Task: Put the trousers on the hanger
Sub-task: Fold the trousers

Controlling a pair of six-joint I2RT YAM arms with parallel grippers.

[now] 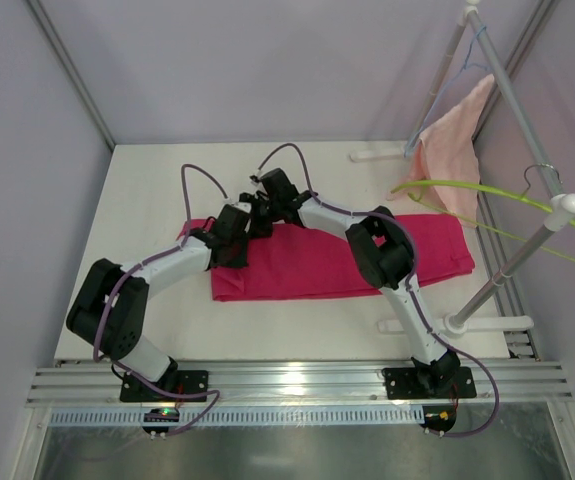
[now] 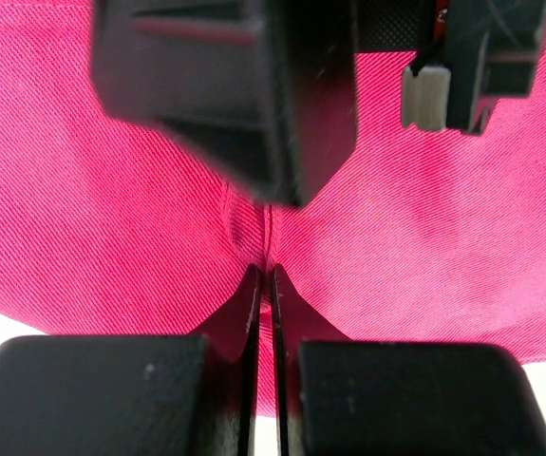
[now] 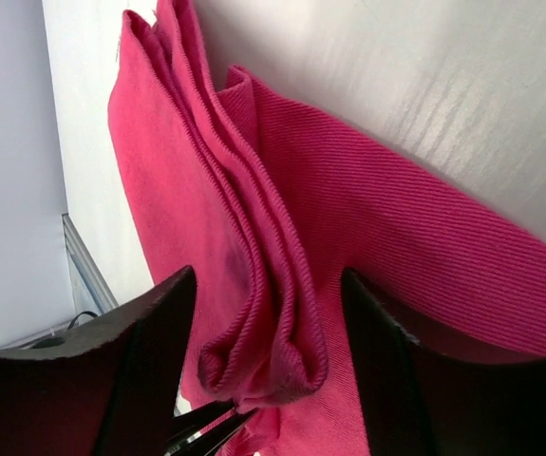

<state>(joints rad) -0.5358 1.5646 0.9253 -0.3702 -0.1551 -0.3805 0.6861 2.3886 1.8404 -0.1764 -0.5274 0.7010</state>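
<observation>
While the trousers (image 1: 317, 262) lie folded in a long band across the middle of the table (image 1: 297, 335), running from 9 toward 3 o'clock, we see bare tabletop along their 12 and 6 o'clock edges. At 3 o'clock their end lies near the foot of the rack pole (image 1: 512, 265). The hanger (image 1: 487, 193) hangs on that rack at about 2 o'clock, above the table and apart from the cloth, with a pale pink towel (image 1: 454, 140) beyond it at 1 o'clock. Both grippers meet over the band's 10 o'clock part. The left gripper (image 2: 265, 280) has its fingers pressed together, a small pucker of cloth running up from the tips (we read this as a pinch on the trousers). The right gripper (image 3: 268, 285) stands with its fingers (image 3: 130, 361) apart, astride a raised fold that sits in the gap. Only the right wrist view shows that fold standing up, since from above the arms hide it, and only the overhead view shows the hanger
</observation>
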